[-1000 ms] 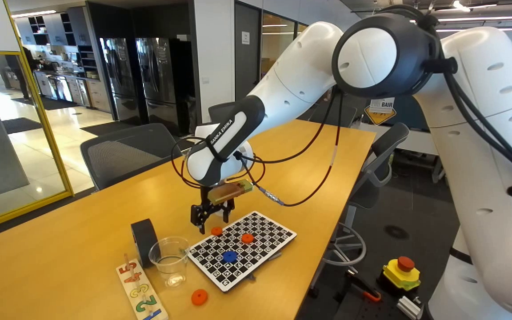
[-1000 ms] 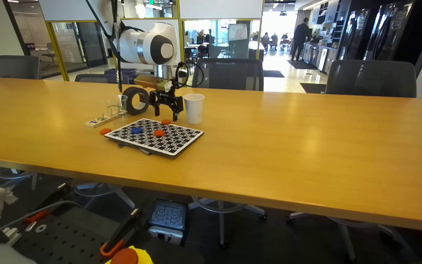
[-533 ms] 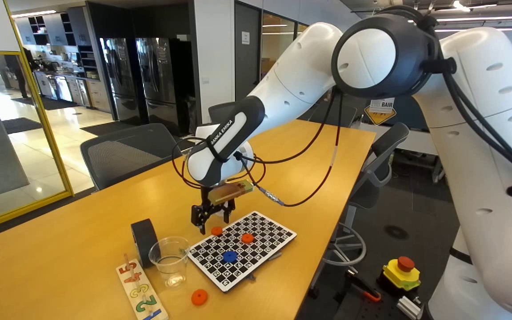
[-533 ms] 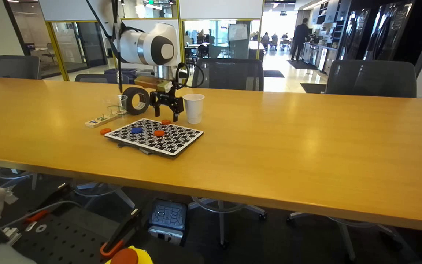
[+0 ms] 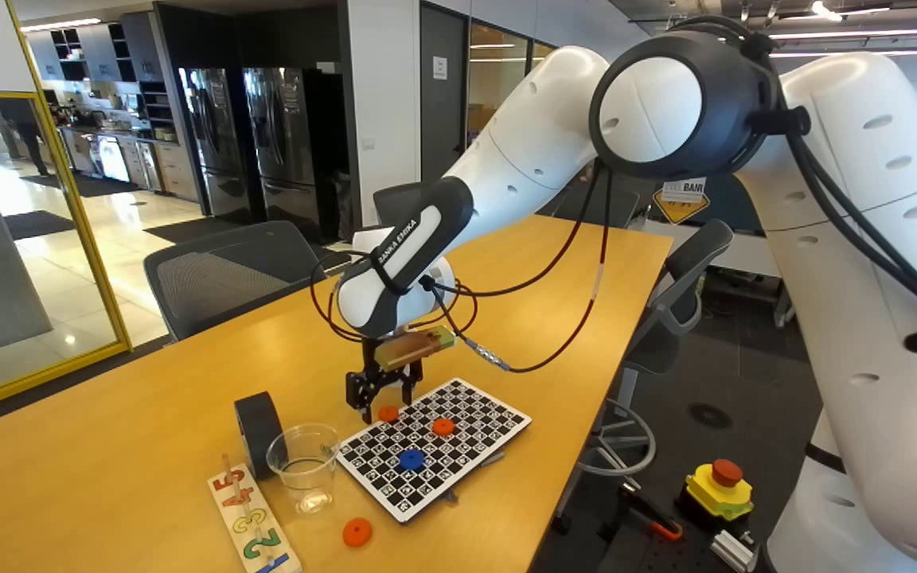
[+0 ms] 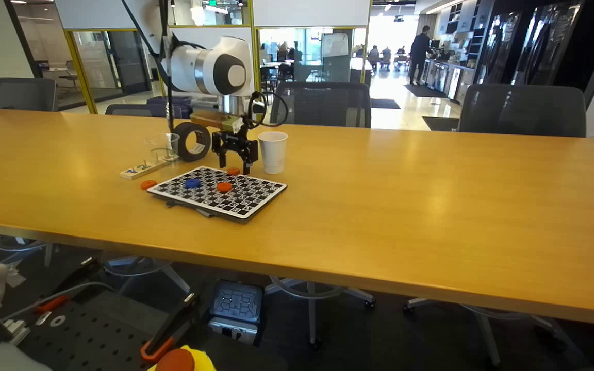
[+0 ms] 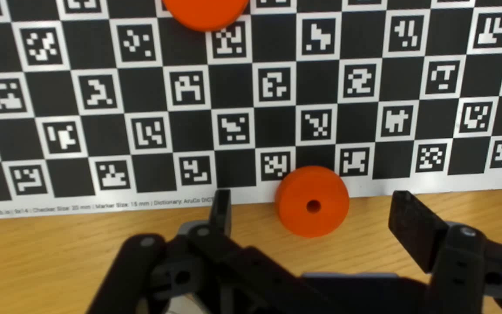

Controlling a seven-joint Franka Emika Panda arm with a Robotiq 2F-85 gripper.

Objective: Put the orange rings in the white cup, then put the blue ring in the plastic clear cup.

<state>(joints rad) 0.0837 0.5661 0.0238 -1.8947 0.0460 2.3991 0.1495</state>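
Lying in the foreground of an exterior view, one orange ring (image 5: 357, 532) was seen on the table (image 5: 148, 477), near the plastic clear cup (image 5: 306, 469). Beyond, the blue ring (image 5: 411, 459) and a second orange ring (image 5: 443, 427) were borne by a checkered board (image 5: 478, 414). A third orange ring (image 7: 312, 192), overlapping the board's edge, was flanked by the widely parted fingers (image 7: 416, 231) of the gripper (image 7: 312, 209), untouched. Behind, the white cup (image 6: 273, 153) was seen upright.

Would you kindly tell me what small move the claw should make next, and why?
I'd probably ease the claw shut: in the wrist view, its open fingers stand on either side of the orange ring at the edge of the calibration board. That ring belongs in the white cup; whether the fingers reach low enough is hard to tell.
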